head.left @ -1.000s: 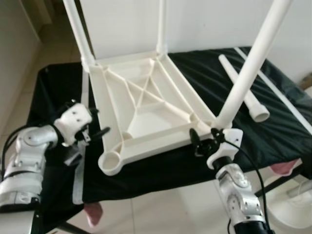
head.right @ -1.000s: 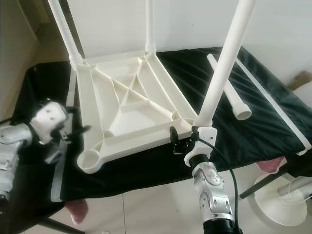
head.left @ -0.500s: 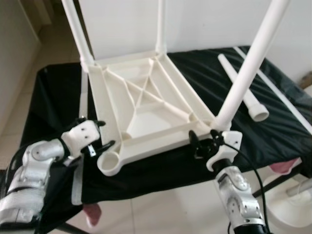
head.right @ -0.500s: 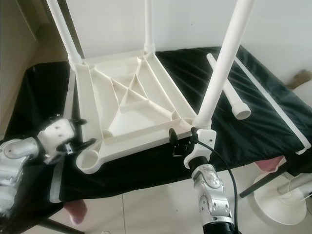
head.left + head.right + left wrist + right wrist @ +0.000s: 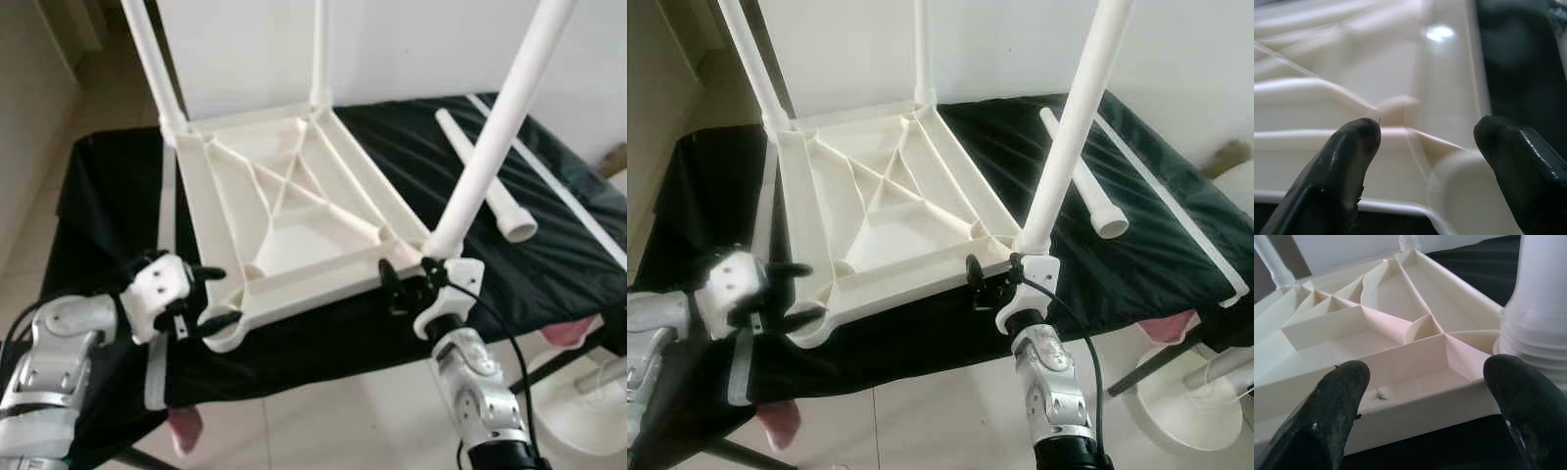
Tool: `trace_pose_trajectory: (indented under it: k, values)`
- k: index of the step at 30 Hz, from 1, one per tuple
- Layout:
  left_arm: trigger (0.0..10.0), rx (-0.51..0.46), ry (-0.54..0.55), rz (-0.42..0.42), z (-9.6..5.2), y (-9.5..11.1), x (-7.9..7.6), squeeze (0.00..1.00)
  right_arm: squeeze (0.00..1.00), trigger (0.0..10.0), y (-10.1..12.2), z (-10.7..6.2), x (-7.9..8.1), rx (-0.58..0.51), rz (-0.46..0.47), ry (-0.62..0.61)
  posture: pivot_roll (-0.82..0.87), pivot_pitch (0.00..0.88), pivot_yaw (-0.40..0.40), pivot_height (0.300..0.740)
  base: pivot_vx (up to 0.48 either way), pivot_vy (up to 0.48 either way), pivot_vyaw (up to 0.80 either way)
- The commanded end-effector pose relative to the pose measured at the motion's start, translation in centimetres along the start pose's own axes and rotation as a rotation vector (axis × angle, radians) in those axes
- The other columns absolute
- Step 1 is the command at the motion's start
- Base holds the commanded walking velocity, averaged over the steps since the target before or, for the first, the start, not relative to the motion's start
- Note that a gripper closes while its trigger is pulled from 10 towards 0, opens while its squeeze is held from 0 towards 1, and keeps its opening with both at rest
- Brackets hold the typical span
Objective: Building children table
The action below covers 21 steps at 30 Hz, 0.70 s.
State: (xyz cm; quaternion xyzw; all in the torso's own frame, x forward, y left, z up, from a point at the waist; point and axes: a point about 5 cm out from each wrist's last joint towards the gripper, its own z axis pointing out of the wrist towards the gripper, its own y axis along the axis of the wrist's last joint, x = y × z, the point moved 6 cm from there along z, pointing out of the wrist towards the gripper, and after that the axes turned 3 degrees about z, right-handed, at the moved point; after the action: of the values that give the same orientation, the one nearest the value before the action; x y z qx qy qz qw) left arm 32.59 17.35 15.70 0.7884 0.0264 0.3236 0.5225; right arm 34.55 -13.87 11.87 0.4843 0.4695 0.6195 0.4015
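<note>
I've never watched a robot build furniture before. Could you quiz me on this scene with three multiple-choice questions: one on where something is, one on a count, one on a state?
1. Where is the loose leg?
A. On the black cloth, right of the tabletop
B. On the floor
C. In the left end effector

2. How many legs stand fitted in the upturned tabletop?
A. One
B. Three
C. Four

3. How is the left end effector?
A. Shut on a leg
B. Open at the empty corner socket
C. Hanging idle

Key: 1 A, it lies on the cloth. 2 B, one socket is empty. 3 B, its fingers are spread there.
</note>
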Motion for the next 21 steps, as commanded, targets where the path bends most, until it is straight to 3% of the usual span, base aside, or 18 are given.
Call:
trace_pose_trajectory:
  k: [1, 3, 6, 11, 16, 18, 21]
  values:
    - [10.0, 0.007, 0.194, 0.023, -0.7, -0.1, 3.1, 0.0, 0.0, 10.0, -0.8, -0.1, 0.7, 0.021, -0.02, 0.03, 0.04, 0.066, -0.011, 0.74, 0.0, 0.0, 0.0]
    - [10.0, 0.045, 0.384, 0.057, -1.5, -0.5, 6.6, 0.0, 0.0, 10.0, 0.0, -0.3, 1.3, -0.026, -0.057, 0.041, 0.04, 0.067, -0.012, 0.74, 0.0, 0.0, 0.0]
    - [10.0, 0.085, 0.523, 0.061, -1.8, -0.8, 8.7, 0.0, 0.0, 10.0, 0.7, -0.6, 1.8, -0.071, -0.053, 0.031, 0.04, 0.068, -0.012, 0.74, 0.0, 0.0, 0.0]
    - [10.0, 0.141, 0.641, 0.006, -1.4, -1.8, 10.0, 0.0, 0.0, 10.0, 0.4, -1.7, 1.9, -0.076, 0.0, -0.027, 0.04, 0.068, -0.011, 0.74, 0.0, 0.0, 0.0]
    - [10.0, 0.175, 0.676, -0.011, -1.1, -2.3, 10.3, 0.0, 0.0, 10.0, -0.1, -2.5, 1.3, -0.069, 0.02, -0.089, 0.02, 0.068, -0.006, 0.74, 0.0, 0.0, 0.0]
    - [10.0, 0.182, 0.682, -0.012, -0.3, -2.7, 10.7, 0.0, 0.0, 10.0, -0.4, -3.2, -0.3, -0.068, 0.019, -0.198, 0.02, 0.069, -0.002, 0.74, 0.0, 0.0, 0.0]
    - [10.0, 0.19, 0.674, 0.002, 0.1, -2.7, 10.7, 0.0, 0.0, 10.0, -0.7, -3.5, -1.0, -0.062, 0.041, -0.241, 0.01, 0.072, -0.004, 0.74, 0.0, 0.0, 0.0]
